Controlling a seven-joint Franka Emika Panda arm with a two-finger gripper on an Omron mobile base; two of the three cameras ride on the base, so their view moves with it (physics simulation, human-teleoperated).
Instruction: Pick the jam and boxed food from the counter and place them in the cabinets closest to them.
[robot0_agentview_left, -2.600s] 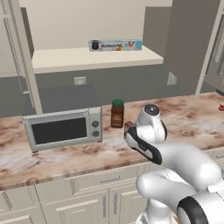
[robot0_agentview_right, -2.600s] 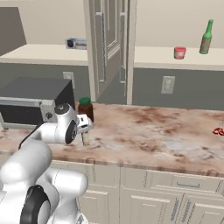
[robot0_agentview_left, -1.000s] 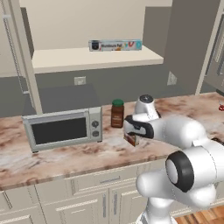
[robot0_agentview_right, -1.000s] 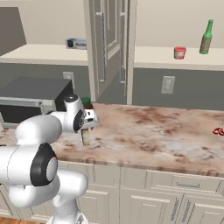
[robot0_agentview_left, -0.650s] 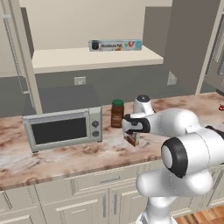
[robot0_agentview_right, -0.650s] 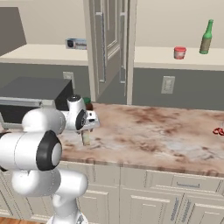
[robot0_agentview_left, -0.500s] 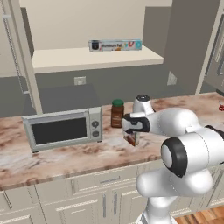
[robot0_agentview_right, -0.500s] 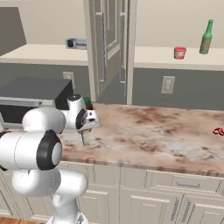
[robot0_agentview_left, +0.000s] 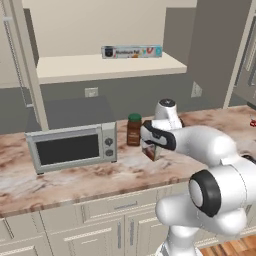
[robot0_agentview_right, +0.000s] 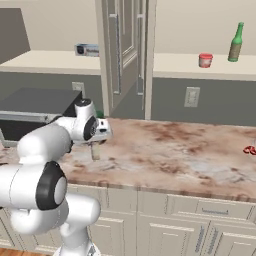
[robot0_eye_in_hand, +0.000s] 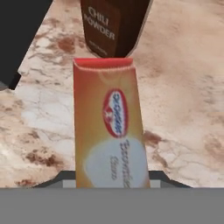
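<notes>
The boxed food (robot0_agentview_left: 152, 151) is a small orange-brown carton with a pale side, held upright just above the marble counter (robot0_agentview_left: 90, 175). My gripper (robot0_agentview_left: 151, 147) is shut on it from above. From the right base view the carton (robot0_agentview_right: 95, 151) shows just below the hand, with the gripper (robot0_agentview_right: 95, 146) closed around its top. The hand view looks down the carton's (robot0_eye_in_hand: 111, 131) printed face, its near end between the jaws. The jam (robot0_agentview_right: 205, 60), a squat red jar, stands on the open cabinet shelf (robot0_agentview_right: 200, 67) at the right.
A brown chili powder jar (robot0_agentview_left: 133, 130) with a green lid stands right behind the carton. A microwave (robot0_agentview_left: 72, 147) sits to its left. A white-and-blue box (robot0_agentview_left: 131, 51) lies on the left shelf. A green bottle (robot0_agentview_right: 235, 44) stands by the jam, and cabinet doors (robot0_agentview_right: 122, 50) hang open.
My gripper's jaws have closed on the boxed food. The hand has risen slightly, lifting the carton a little off the counter.
</notes>
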